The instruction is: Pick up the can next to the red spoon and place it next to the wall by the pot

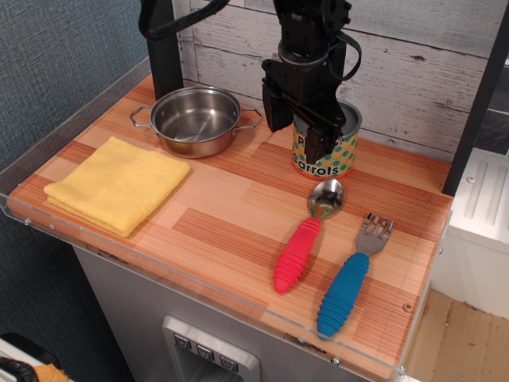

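One arm reaches down over the back of the bench (pixel 231 231), and we see its gripper (pixel 306 119) clamped around the can (pixel 328 147), one black finger (pixel 316 137) lying across the front of the yellow label and the other at the can's left side. We can see that the can rests on the bench, though the gripper hides part of it. It stands near the back edge, close to the wall (pixel 413 72), right of the pot (pixel 195 121) and apart from it. Just in front of the can lies the spoon (pixel 306 235), bowl toward the can, handle toward the front edge. Beside it, nearer the right edge, lies a fork (pixel 350 278). A yellow cloth (pixel 119 183) sits by the left edge.
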You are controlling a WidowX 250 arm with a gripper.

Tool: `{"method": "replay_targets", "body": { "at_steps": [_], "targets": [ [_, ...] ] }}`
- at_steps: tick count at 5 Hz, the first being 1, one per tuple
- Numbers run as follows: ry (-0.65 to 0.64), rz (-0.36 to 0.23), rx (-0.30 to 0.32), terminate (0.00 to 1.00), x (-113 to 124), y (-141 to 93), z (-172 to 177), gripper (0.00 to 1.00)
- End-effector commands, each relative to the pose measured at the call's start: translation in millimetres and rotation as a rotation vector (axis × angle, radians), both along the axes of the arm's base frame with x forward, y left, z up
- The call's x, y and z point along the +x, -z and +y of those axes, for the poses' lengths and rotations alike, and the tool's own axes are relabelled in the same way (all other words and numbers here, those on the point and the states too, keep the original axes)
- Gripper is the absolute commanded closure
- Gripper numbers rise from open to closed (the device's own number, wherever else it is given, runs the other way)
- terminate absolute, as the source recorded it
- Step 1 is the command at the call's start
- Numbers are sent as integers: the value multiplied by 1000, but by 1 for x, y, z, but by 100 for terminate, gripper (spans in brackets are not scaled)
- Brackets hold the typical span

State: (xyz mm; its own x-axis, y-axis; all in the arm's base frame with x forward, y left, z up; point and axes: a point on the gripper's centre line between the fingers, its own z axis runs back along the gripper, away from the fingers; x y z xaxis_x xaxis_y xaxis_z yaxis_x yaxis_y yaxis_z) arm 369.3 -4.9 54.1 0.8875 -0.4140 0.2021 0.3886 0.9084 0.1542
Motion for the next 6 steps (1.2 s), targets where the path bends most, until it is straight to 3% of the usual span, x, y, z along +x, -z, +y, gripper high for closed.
{"method": "replay_targets", "body": {
  "at_steps": [1, 2, 3, 4, 6],
  "targets": [
    [-81, -169, 18, 0, -14, -44, 5, 0],
    [-146, -239, 9, 0, -32, -66, 16, 0],
    [-232, -224, -6, 0, -44, -74, 32, 0],
    [-356, -155, -23, 0, -55, -78, 51, 0],
    [-533, -112, -80, 0, -51, -81, 105, 0]
  ]
}}
